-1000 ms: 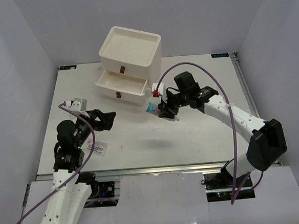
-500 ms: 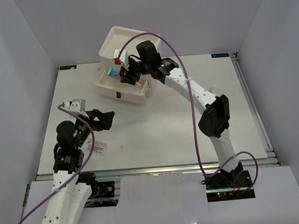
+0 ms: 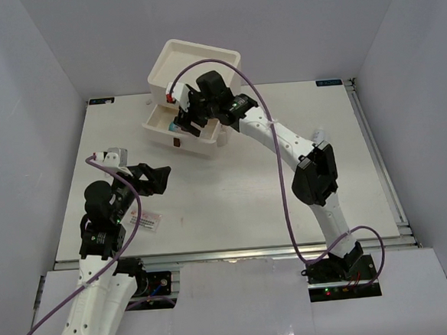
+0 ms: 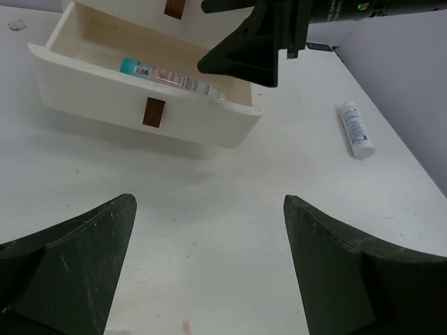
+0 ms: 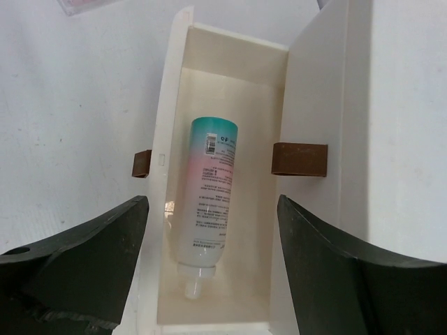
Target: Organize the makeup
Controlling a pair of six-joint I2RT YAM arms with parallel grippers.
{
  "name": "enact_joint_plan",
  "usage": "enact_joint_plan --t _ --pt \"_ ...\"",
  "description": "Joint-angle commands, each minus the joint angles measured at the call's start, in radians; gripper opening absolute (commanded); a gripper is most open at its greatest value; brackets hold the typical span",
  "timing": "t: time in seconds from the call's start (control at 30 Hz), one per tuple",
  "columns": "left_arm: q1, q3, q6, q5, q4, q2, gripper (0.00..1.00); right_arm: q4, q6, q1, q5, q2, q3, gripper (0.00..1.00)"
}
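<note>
Your right gripper has swung over to the drawer. Spread wide, it hangs right above the tube, which lies inside, long way along the drawer.

You're looking at a cream drawer chest sitting angled at the far side of the white table. Its lower drawer is standing pulled out and the upper one is sitting shut. A brown pull tab is showing on each front. A shallow tray is topping the chest. Pale walls are boxing in the table.
</note>
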State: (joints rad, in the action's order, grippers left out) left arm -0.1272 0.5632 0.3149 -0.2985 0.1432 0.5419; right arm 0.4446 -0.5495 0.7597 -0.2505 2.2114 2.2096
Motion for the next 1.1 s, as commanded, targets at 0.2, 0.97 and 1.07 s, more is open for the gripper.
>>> enact_joint_plan --t 0.2,0.97,1.07 --pt "0.001 0.007 -0.004 -0.009 -0.002 -0.026 0.98 0.024 0.086 -0.099 -0.309 -0.439 -0.344 0.79" --pt "0.001 0.001 0.007 -0.067 -0.024 -0.031 0.98 -0.152 0.766 -0.769 0.396 -0.625 -1.041 0.92" --pt "0.001 0.001 0.006 -0.067 -0.022 -0.031 0.98 -0.153 0.76 -0.779 0.439 -0.559 -1.012 0.92"
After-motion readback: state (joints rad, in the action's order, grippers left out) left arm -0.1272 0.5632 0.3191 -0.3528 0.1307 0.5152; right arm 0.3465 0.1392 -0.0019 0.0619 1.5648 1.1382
